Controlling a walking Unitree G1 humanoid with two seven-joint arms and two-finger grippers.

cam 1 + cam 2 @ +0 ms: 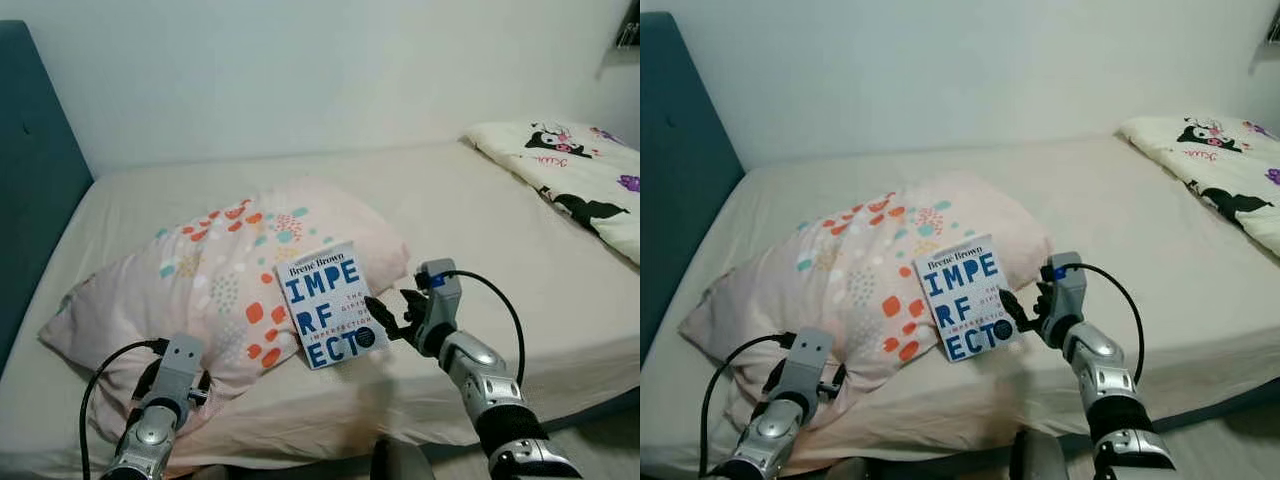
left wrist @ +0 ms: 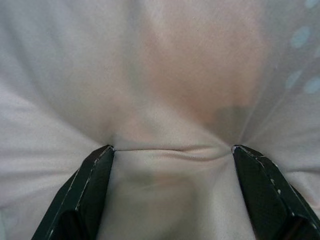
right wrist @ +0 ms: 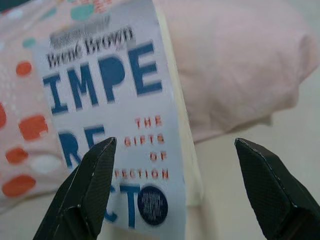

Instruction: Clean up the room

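Note:
A white and blue book point(image 1: 326, 305) leans on the low edge of a pink pillow point(image 1: 215, 275) with coloured spots, on the bed. My right gripper point(image 3: 175, 142) is open just right of the book, its fingers point(image 1: 383, 312) pointing at the book's right edge, with that edge lying between them in the right wrist view. At the pillow's near left corner my left gripper point(image 2: 172, 148) is open too. Its fingertips point(image 2: 102, 155) press into the pink fabric, and a small fold runs between them.
The beige mattress point(image 1: 480, 210) stretches bare to the right of the pillow. A cream blanket point(image 1: 570, 170) with cartoon prints lies at the far right. A teal headboard point(image 1: 35, 170) stands on the left, and a white wall point(image 1: 330, 70) behind.

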